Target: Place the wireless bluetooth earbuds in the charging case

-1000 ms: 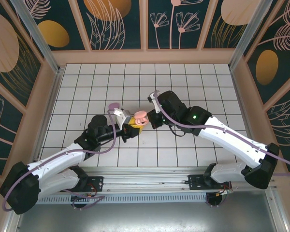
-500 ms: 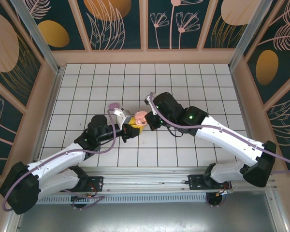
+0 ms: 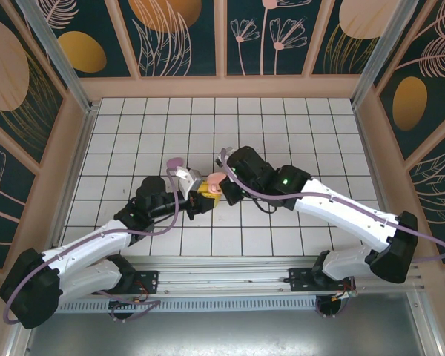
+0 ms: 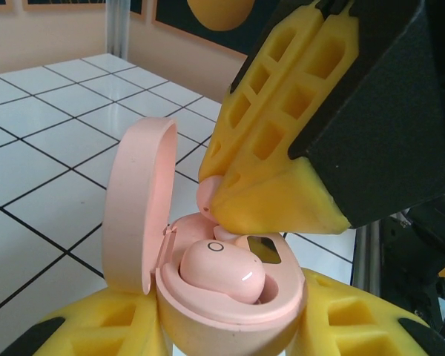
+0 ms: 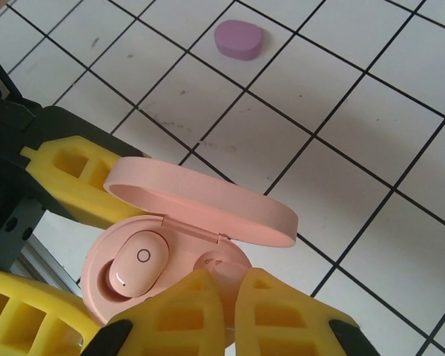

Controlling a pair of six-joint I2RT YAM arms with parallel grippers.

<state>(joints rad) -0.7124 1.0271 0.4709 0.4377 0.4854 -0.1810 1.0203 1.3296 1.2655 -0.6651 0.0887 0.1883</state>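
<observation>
The white tiled table (image 3: 297,133) holds the work near its middle. The left gripper (image 3: 205,197) clamps the open pink charging case (image 4: 230,304) between its 2 yellow fingers, lid tipped up. A closed lilac case (image 5: 237,37) lies just to the far left. The right gripper (image 5: 230,297), pinched almost together, grips the held earbud (image 4: 208,199) over the case's free well. The seated earbud (image 5: 137,263), also pink, rests in the other well.

A robot test cell: gridded white table (image 3: 133,119) walled by decorated panels (image 3: 178,30).
</observation>
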